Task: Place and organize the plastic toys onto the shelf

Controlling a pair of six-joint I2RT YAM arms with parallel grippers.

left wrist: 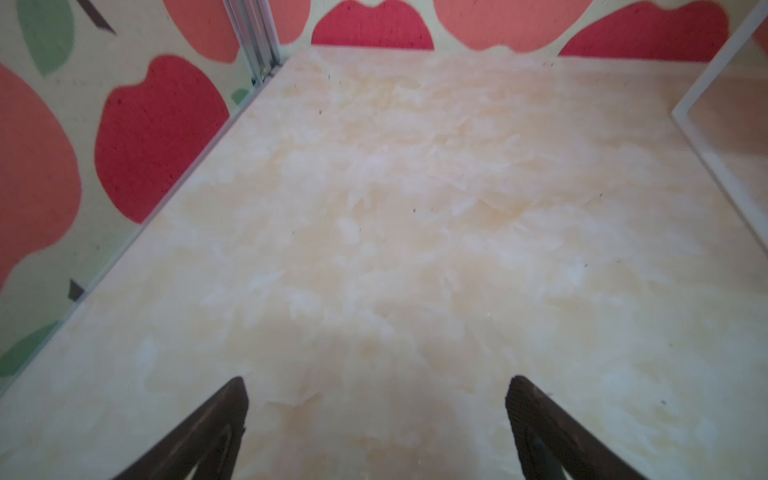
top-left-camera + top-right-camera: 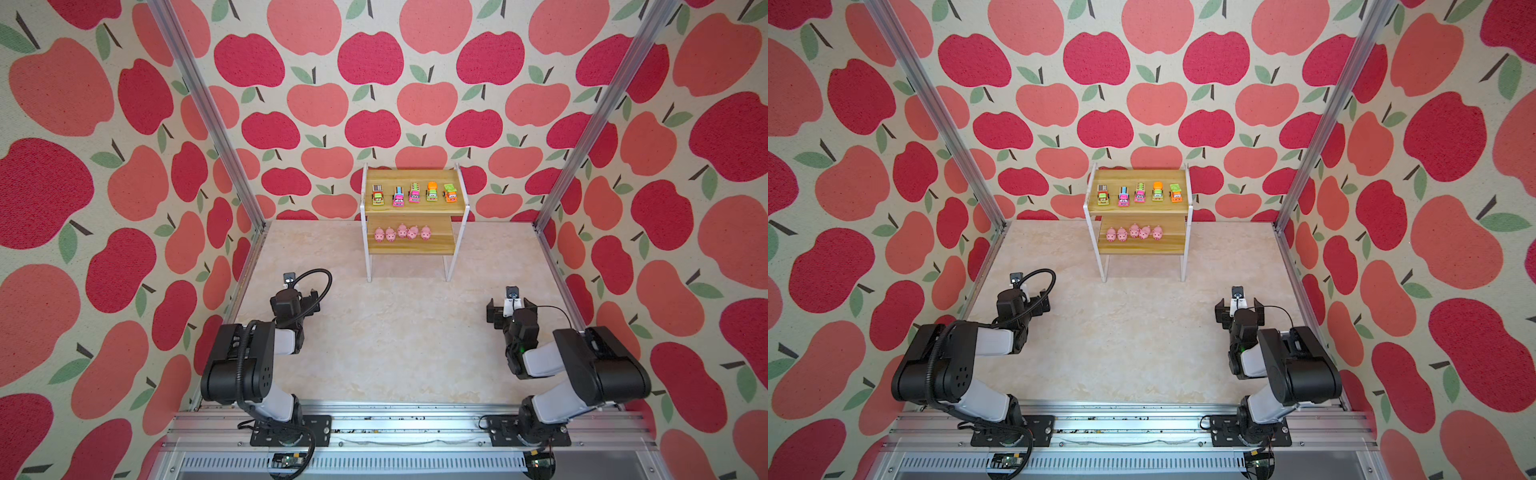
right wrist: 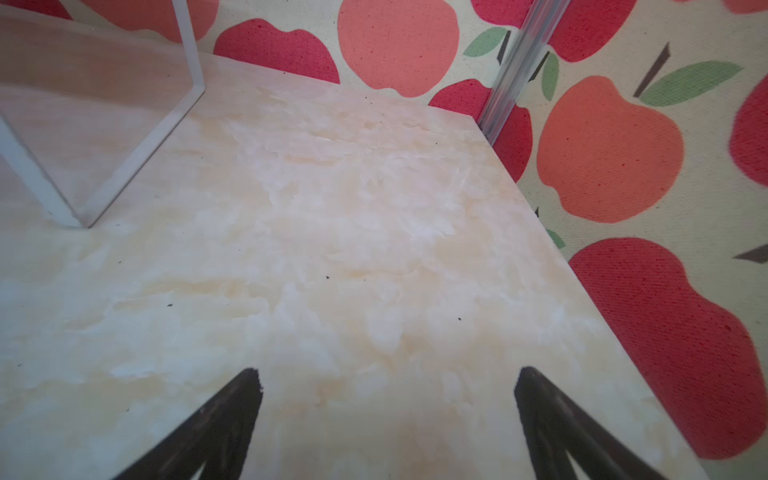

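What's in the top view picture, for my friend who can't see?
Five tiny bright toy trucks line the top board of a two-tier light-wood shelf with a white frame; five tiny pink pigs line the lower board. In front, the black left fingers and right fingers are open and empty.

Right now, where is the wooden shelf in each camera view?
Top view: shelf stands at back centre, against the wall.
Top view: shelf again at back centre.
Left wrist: shelf shows only as a corner of white frame at the picture's edge.
Right wrist: shelf shows as a white leg and blurred board in a corner.
Shared landmark: the apple-print wall behind it.
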